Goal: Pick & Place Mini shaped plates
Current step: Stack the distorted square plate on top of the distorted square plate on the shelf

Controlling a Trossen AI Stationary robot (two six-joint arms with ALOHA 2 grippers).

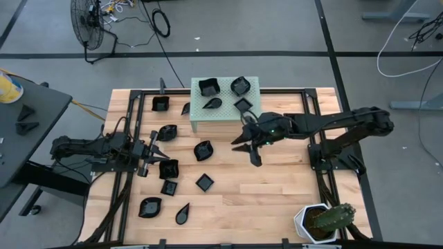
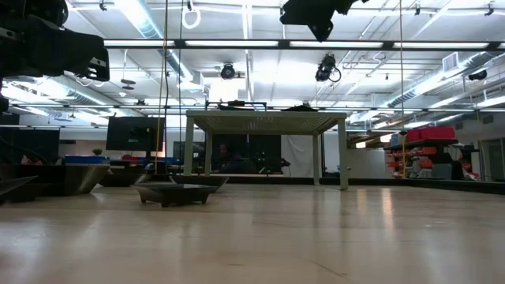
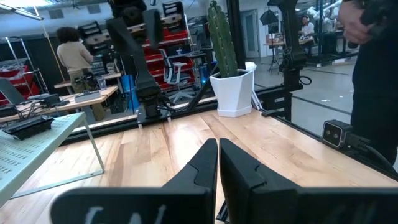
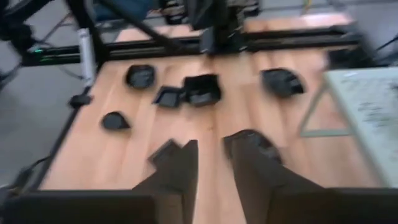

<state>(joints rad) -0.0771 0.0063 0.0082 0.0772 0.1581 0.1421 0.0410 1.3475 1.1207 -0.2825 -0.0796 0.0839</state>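
Note:
Several tiny glossy black plates lie flat on the wooden table, among them one point(image 1: 203, 150) near the middle, one point(image 1: 168, 168) by the left arm and one point(image 1: 204, 182) nearer the front. More plates point(image 1: 209, 86) rest on top of the pale green stand point(image 1: 225, 114). My right gripper point(image 1: 246, 148) hovers open in front of the stand, above the table, holding nothing; its wrist view point(image 4: 211, 158) looks down on plates point(image 4: 202, 89). My left gripper point(image 1: 158, 147) is shut and empty at the table's left, its fingers point(image 3: 205, 165) pointing toward the right side.
A white hexagonal pot with a cactus point(image 1: 322, 221) stands at the near right corner, also showing in the left wrist view as a pot point(image 3: 235, 93). Black frame rails point(image 1: 311, 104) run along the table's sides. Bare wood point(image 1: 277, 187) lies right of the plates.

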